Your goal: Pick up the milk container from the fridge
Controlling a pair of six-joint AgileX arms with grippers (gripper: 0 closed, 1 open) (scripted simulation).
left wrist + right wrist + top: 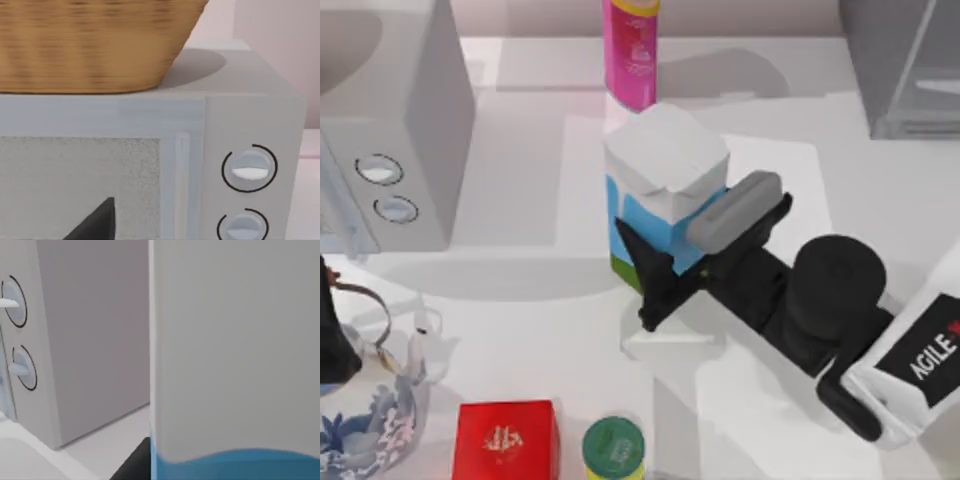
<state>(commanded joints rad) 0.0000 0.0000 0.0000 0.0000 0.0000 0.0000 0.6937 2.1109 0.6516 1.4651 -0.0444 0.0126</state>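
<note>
A: Where is the milk container (665, 190)?

B: From above it stands near the centre of the white counter (520, 300), upright or nearly so, white folded top towards the camera, light blue sides and a green band at its base. The fridge (910, 60) is well apart from it, at about two o'clock, in the far right corner.

A: And the right gripper (680, 250)?

B: It reaches in from four o'clock. Its jaws sit closed against the carton, one dark finger along the near blue side and the grey block of the wrist near the right side. It seems to have the carton in its grasp, though whether the base is off the counter I cannot tell. In the right wrist view the carton's pale wall and blue band are pressed up close.

A: What else is nearby?

B: A tall pink bottle (632, 50) just behind the carton at twelve o'clock. A light grey box with two round knobs (395, 120) at ten o'clock; the left wrist view shows a wicker basket (95, 45) on top of it. A red box (507, 440) and a green-lidded can (614, 447) at about seven o'clock.

A: The left gripper (95, 222)?

B: A dark fingertip shows in the left wrist view, in front of that box; I cannot tell how its jaws are set.
</note>
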